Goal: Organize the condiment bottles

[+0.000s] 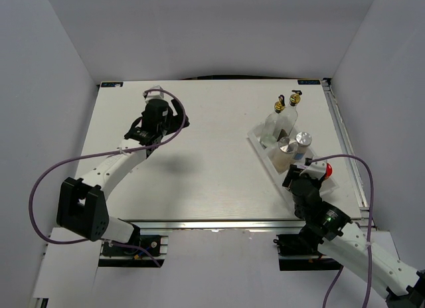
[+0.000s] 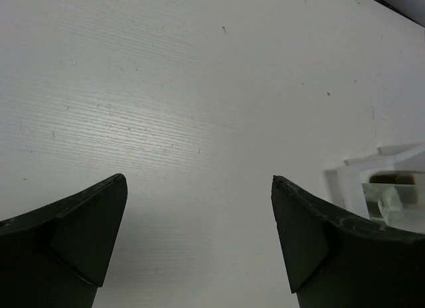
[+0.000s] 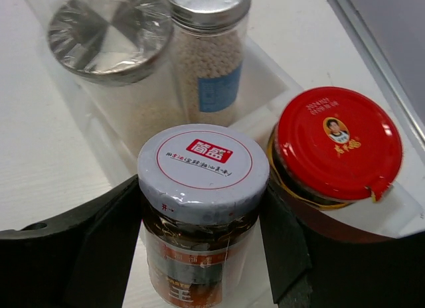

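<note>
White-lidded jar (image 3: 202,165), dark contents, red-and-white printed lid: held between the right jaws, which are closed onto its sides, one dark pad against each flank below the lid. Position: near end of the white tray (image 1: 257,134), just beside the red-lidded jar (image 3: 339,145). Whether its base rests on the tray floor cannot be told; the jaws and the jar itself hide it.

Red-lidded jar: upright in the tray, at the end nearest the arm bases, to the right of the held jar.

Wide shaker (image 3: 109,36), silver cap under clear film, pale contents: upright in the tray, beyond the held jar. Narrow shaker (image 3: 209,6), perforated silver cap, white beads, blue label: upright just beside the wide one, on its right; the two appear to touch.

Glass bottles, two, clear with gold-black pourers: first bottle (image 1: 279,119) and second bottle (image 1: 293,111) stand upright side by side at the far end of the tray, beyond the shakers.

Left jaws: spread wide, holding nothing, over bare white counter (image 2: 199,89) on the left half, well apart from the tray. A corner of the tray shows at the right edge of the left wrist view.
</note>
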